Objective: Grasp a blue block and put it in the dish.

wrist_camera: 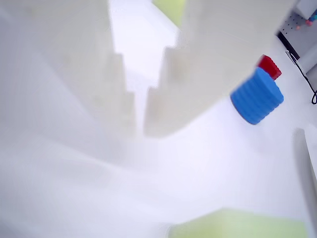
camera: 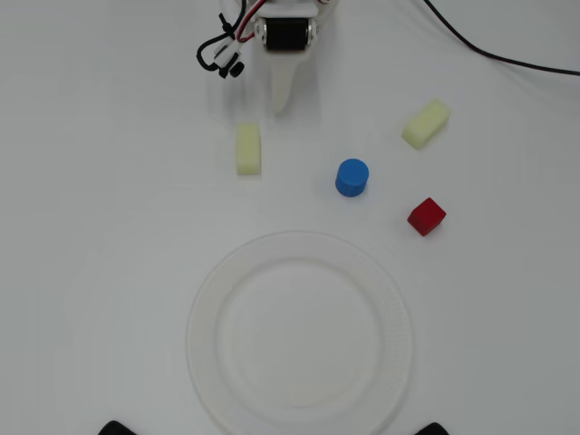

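Observation:
The blue block is a small ribbed cylinder standing on the white table, above and to the right of the dish in the overhead view. The dish is a large white paper plate with nothing in it, at the bottom middle. My gripper is at the top of the overhead view, up and to the left of the blue block and well apart from it. Its jaws are together and hold nothing. In the wrist view my gripper fills the left and middle, and the blue block lies to its right.
A red cube sits to the right of the blue block, and it also shows in the wrist view. One pale yellow block lies just below and left of my gripper, another at the upper right. A black cable crosses the top right.

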Action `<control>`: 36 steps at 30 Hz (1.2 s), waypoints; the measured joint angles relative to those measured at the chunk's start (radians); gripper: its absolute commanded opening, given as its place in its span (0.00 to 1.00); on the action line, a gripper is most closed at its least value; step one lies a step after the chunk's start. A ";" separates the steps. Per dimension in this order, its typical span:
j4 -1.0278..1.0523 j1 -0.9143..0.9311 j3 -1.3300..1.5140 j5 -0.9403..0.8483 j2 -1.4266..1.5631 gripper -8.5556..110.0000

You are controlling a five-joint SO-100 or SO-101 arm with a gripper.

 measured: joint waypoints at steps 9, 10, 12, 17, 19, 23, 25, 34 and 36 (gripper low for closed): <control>-0.034 0.067 -0.012 -0.324 0.000 0.10; -0.038 0.071 -0.026 -0.324 0.000 0.12; -0.038 0.072 -0.064 -0.307 0.000 0.16; -0.034 0.067 -0.319 -0.104 -0.225 0.18; -0.029 0.058 -0.463 -0.044 -0.437 0.19; -0.023 0.003 -0.655 0.035 -0.782 0.20; -0.028 -0.046 -0.709 0.069 -0.905 0.22; -0.046 -0.167 -1.011 0.147 -1.394 0.33; -0.046 -0.163 -1.081 0.166 -1.473 0.34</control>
